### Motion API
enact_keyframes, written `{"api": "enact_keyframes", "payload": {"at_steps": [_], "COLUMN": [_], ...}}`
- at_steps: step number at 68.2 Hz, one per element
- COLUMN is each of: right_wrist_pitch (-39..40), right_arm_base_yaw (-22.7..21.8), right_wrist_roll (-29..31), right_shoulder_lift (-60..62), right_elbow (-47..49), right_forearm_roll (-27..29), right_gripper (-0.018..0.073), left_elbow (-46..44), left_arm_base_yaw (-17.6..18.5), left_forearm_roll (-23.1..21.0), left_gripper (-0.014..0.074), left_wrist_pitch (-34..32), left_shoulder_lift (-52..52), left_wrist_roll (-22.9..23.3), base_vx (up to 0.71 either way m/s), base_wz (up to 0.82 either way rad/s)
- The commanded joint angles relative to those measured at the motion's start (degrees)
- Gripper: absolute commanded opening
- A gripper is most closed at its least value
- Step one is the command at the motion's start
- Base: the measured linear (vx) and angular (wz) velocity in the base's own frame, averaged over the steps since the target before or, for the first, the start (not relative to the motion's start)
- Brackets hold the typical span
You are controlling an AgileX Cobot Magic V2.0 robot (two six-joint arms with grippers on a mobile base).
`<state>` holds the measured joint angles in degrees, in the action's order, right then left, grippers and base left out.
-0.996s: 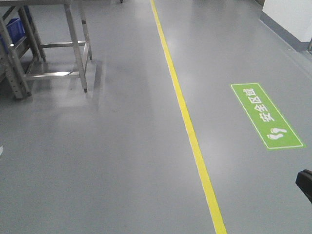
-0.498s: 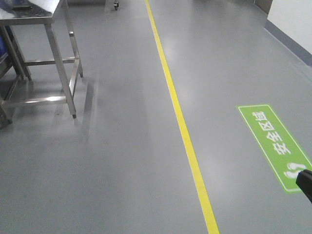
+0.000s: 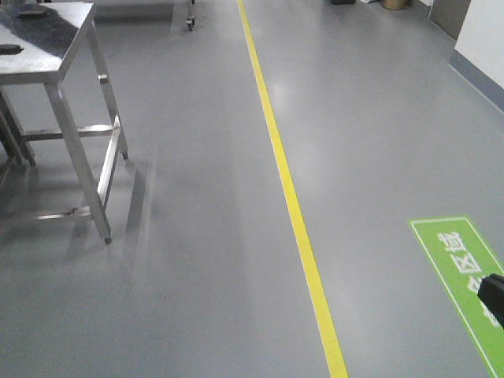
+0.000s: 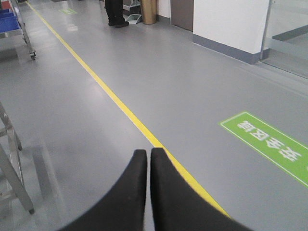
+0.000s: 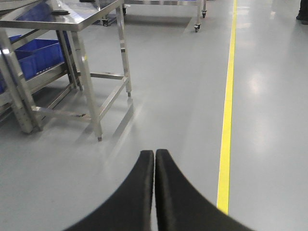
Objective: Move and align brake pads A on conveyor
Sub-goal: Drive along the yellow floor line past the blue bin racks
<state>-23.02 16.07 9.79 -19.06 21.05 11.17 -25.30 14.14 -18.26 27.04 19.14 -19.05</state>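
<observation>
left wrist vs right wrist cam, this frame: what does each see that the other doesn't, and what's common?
Left wrist only: the green floor sign, a person's legs far down the aisle, and the white wall.

Right wrist only: the top of the steel table, with a small dark item on it, too small to identify.

Both: the yellow floor line on grey floor. Each also shows its own gripper at the bottom, left gripper and right gripper, jaws shut and empty.
</observation>
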Motion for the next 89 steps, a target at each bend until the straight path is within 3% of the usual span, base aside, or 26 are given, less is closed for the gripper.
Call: {"api": "enact_keyframes", "payload": {"at_steps": [1,89], "right_wrist_pitch": [4.31,4.32], "right_arm_base_yaw": [-0.11,-0.11], "right_wrist_roll": [0.12,0.12], "right_shoulder_lift": [-0.50,-0.50], "right_elbow": [1.40,1.40], "right_forearm_roll": [-0.01,-0.01], "right_gripper": [-0.0006,-0.0006], "left_elbow": [-1.45,-1.45], "left_arm_base_yaw": [0.25,0.25], "left_forearm_roll": [-0.65,-0.65], "left_gripper": [-0.0007,-0.0007], "left_wrist_pitch": [-3.83,-3.84], "left_shoulder_lift": [0.56,0.56], "left_wrist_roll": [0.61,0.61], "base_vx": [0.71,0.69], "base_wz": [0.03,0.03]}}
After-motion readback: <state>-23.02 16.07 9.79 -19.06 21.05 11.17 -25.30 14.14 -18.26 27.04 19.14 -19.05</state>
